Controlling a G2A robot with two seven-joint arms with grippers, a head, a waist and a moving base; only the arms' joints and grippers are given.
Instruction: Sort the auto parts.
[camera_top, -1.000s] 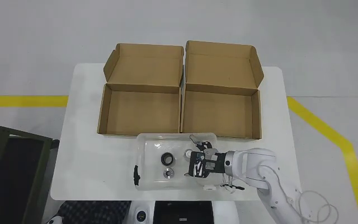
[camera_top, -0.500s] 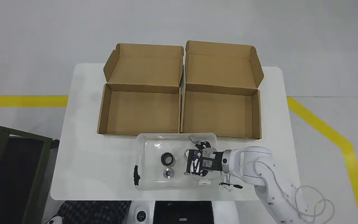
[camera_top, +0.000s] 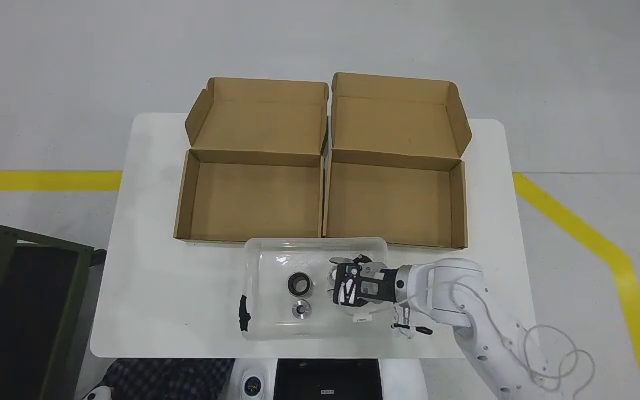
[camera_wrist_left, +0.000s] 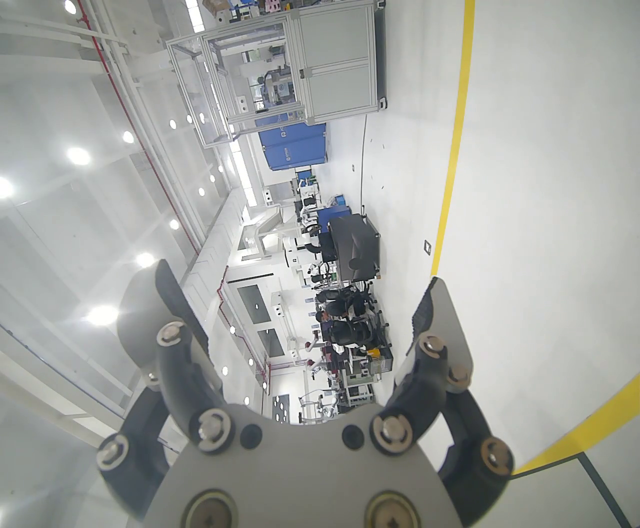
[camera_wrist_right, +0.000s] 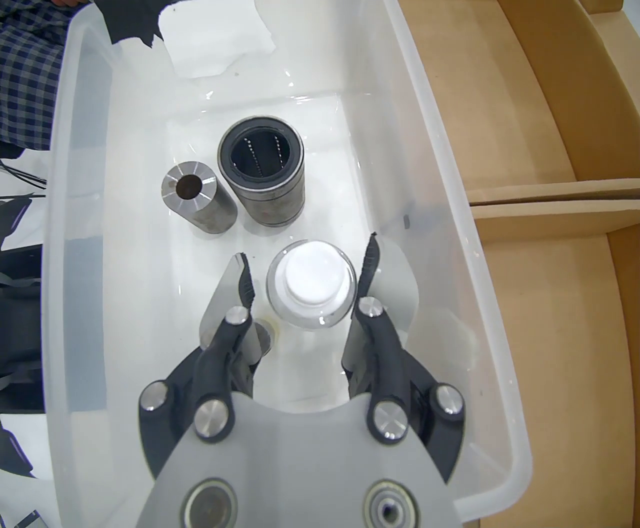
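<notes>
A clear plastic bin (camera_top: 262, 255) (camera_wrist_right: 435, 150) at the table's front edge holds the parts. My right gripper (camera_top: 343, 287) (camera_wrist_right: 307, 275) is down inside it, open, its fingers on either side of a white-capped clear part (camera_wrist_right: 311, 282) without closing on it. Farther along the bin stand a black-bored steel cylinder (camera_wrist_right: 261, 170) (camera_top: 298, 284) and a smaller steel bushing (camera_wrist_right: 197, 195) (camera_top: 300, 311). A small metal piece (camera_wrist_right: 263, 336) lies partly hidden under one finger. My left gripper (camera_wrist_left: 300, 310) is open and empty, pointing out at the room.
Two open cardboard boxes (camera_top: 250, 200) (camera_top: 395, 203) sit side by side behind the bin, their lids folded back. One box's wall (camera_wrist_right: 540, 260) runs close beside the bin. White table surface (camera_top: 150, 260) lies free to the left of the bin.
My right gripper has slid a little to the left inside the bin, further toward the steel parts. The parts have kept their places.
</notes>
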